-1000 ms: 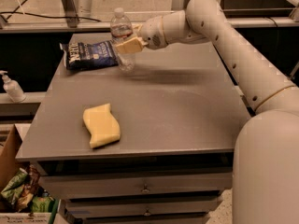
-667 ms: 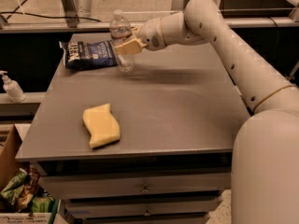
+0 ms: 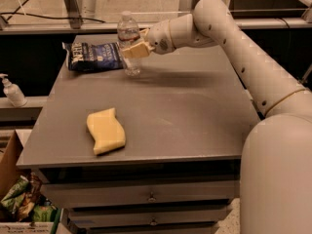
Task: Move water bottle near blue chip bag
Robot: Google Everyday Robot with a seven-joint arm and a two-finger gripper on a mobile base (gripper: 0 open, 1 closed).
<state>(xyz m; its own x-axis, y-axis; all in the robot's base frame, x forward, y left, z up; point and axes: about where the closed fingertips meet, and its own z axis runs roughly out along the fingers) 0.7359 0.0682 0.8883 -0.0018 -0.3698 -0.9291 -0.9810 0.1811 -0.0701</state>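
The water bottle [image 3: 128,35] stands upright at the back left of the grey table [image 3: 195,116], clear and ribbed with a white cap. My gripper [image 3: 132,50] is shut around its middle, reaching in from the right. The bottle's base is at or just above the tabletop; I cannot tell if it touches. The blue chip bag [image 3: 93,56] lies flat just left of the bottle, its right edge next to the bottle's base.
A yellow wavy sponge [image 3: 106,130] lies near the table's front left. A white pump-dispenser bottle [image 3: 11,90] stands on a lower shelf at far left. A box of snack bags [image 3: 22,199] sits on the floor at lower left. Drawers run under the table.
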